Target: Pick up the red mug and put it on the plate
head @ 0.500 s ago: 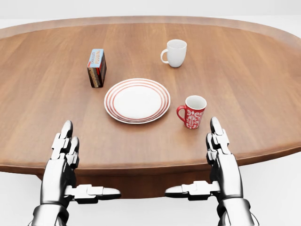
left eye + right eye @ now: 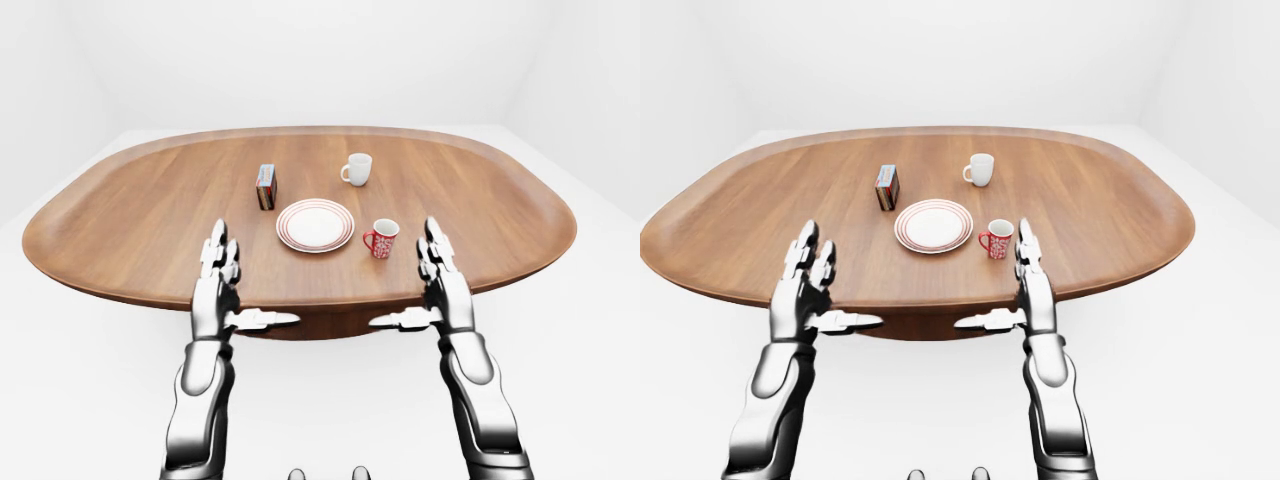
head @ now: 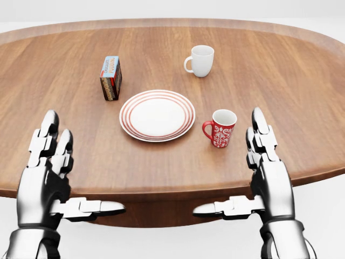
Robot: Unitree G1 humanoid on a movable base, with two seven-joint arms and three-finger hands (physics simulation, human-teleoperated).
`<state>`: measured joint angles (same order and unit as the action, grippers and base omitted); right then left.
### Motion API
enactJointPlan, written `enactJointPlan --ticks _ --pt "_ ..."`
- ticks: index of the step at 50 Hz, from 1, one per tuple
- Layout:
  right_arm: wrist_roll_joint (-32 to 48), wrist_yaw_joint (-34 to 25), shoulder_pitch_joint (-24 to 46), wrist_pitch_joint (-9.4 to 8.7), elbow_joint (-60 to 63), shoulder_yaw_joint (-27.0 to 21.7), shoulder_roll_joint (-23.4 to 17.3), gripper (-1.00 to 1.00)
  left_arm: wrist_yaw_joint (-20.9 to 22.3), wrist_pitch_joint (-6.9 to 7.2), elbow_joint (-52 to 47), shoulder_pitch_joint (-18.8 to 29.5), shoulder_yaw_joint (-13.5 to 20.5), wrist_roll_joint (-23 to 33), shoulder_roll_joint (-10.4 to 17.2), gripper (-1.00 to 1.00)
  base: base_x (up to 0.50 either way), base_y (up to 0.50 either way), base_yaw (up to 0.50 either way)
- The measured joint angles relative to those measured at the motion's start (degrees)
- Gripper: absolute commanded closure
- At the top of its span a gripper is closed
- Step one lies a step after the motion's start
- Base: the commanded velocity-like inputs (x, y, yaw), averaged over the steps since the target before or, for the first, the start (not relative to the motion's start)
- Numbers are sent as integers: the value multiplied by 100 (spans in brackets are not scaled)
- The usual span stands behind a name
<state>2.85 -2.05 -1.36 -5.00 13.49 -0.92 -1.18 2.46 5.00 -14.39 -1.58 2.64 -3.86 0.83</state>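
The red mug (image 3: 222, 128) with a white pattern stands upright on the wooden table (image 3: 302, 97), just right of the white plate with red rings (image 3: 157, 115). Its handle points left toward the plate. My right hand (image 3: 253, 178) is open, fingers straight, at the table's near edge, just right of and below the mug, not touching it. My left hand (image 3: 54, 172) is open and empty at the near edge, lower left of the plate. The mug (image 2: 381, 238) and plate (image 2: 315, 225) also show in the left-eye view.
A plain white mug (image 3: 200, 60) stands above the plate toward the top of the head view. A small upright box (image 3: 110, 77) stands upper left of the plate. The oval table's near edge (image 3: 161, 191) runs under both hands.
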Motion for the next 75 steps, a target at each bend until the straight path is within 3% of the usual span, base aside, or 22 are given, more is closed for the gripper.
enactJointPlan --ticks 10,23,40,75 --pt "319 -192 354 0 2215 120 -19 -100 -554 0 -2476 467 675 -1351 197 -100 0 0 0" --pt "483 -266 576 0 3300 174 -7 -100 -1168 0 -3543 828 1071 -2353 481 -100 0 0 0" --pt "494 -244 626 0 3588 139 -1 -100 -1448 0 -3709 1006 1186 -2714 627 -100 2 1 0" --pt "416 -312 599 0 3561 159 -6 -100 -1531 0 -3660 1066 1222 -2815 684 -100 50 21 0"
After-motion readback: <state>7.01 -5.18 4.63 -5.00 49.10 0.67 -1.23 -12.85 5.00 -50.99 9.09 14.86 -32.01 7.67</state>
